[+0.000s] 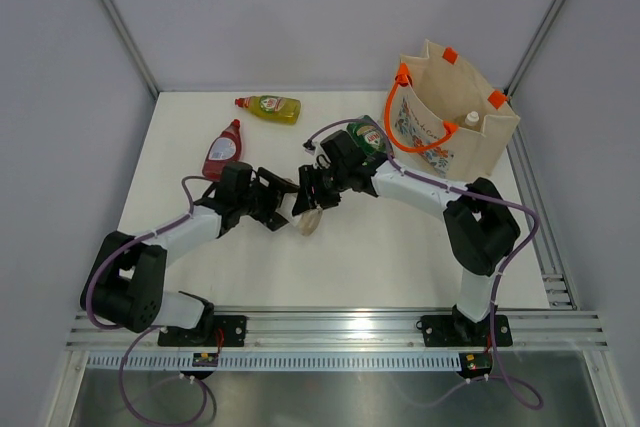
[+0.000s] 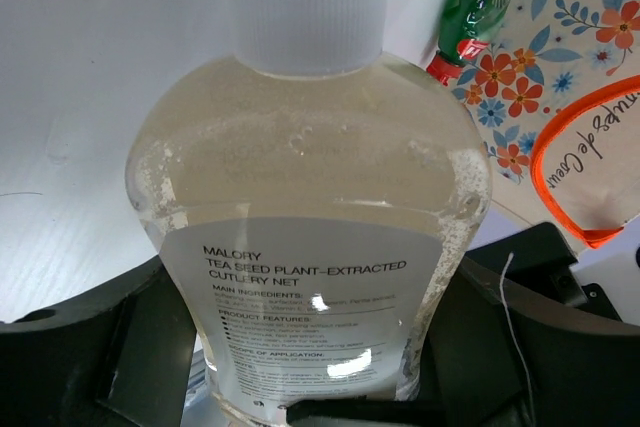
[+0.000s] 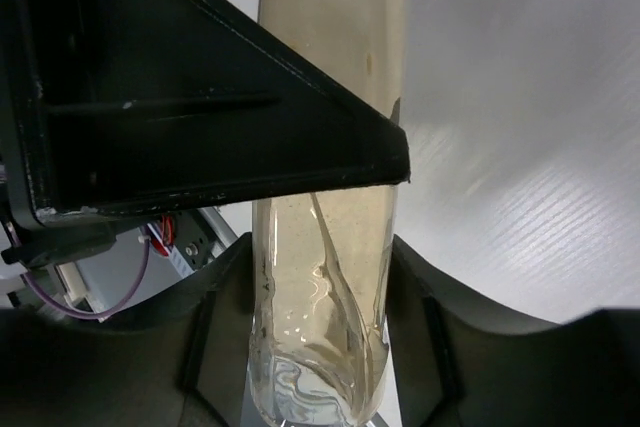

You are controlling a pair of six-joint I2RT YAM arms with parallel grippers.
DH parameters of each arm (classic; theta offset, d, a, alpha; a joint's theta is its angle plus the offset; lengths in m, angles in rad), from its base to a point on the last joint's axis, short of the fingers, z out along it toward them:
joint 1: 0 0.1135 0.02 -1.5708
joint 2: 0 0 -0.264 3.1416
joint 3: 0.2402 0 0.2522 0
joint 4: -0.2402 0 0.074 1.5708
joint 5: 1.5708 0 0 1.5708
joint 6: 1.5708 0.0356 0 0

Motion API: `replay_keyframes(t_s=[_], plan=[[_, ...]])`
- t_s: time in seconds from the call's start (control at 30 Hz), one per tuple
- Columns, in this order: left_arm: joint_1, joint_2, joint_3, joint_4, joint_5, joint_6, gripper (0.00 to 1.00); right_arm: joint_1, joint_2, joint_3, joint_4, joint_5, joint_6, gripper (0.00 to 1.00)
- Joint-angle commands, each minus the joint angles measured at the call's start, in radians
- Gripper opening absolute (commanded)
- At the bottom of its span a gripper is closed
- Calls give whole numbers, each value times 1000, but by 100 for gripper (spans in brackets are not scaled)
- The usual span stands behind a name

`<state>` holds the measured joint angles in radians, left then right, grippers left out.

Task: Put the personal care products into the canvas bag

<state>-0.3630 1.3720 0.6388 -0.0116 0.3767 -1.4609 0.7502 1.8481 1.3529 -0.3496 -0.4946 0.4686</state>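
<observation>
Now hand-over step, I think. Amber bottle [image 1: 309,219] at worktop [image 1: 400,247] middle, pinched by left end effector [image 1: 287,199] and right end effector [image 1: 316,193]. Next: left lets go, right carries bottle to bag [image 1: 497,137].

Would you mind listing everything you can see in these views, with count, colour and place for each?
canvas bag: one, beige with orange handles and a flowered print, standing at the far right of the table.
white-capped bottle: one, inside the bag, only its top showing.
yellow bottle: one, yellow, lying near the far edge, left of centre.
red bottle: one, red, lying on the left, beside the left arm.
green bottle: one, green, lying by the bag, partly under the right arm.
amber bottle: one, clear amber with a white cap, mid-table between the grippers.
table: one, white.
left gripper: one, black, closed on the amber bottle.
right gripper: one, black, closed on the same bottle.
</observation>
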Motion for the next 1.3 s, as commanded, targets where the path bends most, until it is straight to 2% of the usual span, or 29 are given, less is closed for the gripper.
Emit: replay_keyframes(t_s=[0.0, 0.1, 0.13, 0.17, 0.3, 0.4, 0.57, 0.83, 0.97, 1.27], plan=[[-11, -28, 56, 185, 39, -88, 0, 11, -10, 12, 67, -99, 34, 45], [-11, -34, 55, 206, 44, -98, 33, -6, -15, -17, 133, -260, 19, 31], [-11, -36, 58, 214, 48, -95, 52, -15, -20, -27, 158, -336, 24, 15], [-11, -36, 62, 211, 51, -87, 58, -25, -20, -32, 176, -375, 33, 1], [-11, -60, 114, 141, 42, -18, 82, -93, -7, -41, 285, -592, 79, 0], [-10, -79, 162, 33, 24, 63, 98, -137, 0, -70, 424, -674, 168, 0], [7, -85, 223, -77, -10, 192, 99, -144, -24, -124, 593, -722, 292, 0], [47, -80, 315, -272, -45, 342, 99, -166, -87, -144, 710, -734, 393, 0], [53, -94, 318, -291, -39, 370, 99, -199, -87, -138, 770, -739, 449, 0], [121, -123, 328, -327, -32, 415, 99, -224, -95, -161, 799, -757, 450, 0]])
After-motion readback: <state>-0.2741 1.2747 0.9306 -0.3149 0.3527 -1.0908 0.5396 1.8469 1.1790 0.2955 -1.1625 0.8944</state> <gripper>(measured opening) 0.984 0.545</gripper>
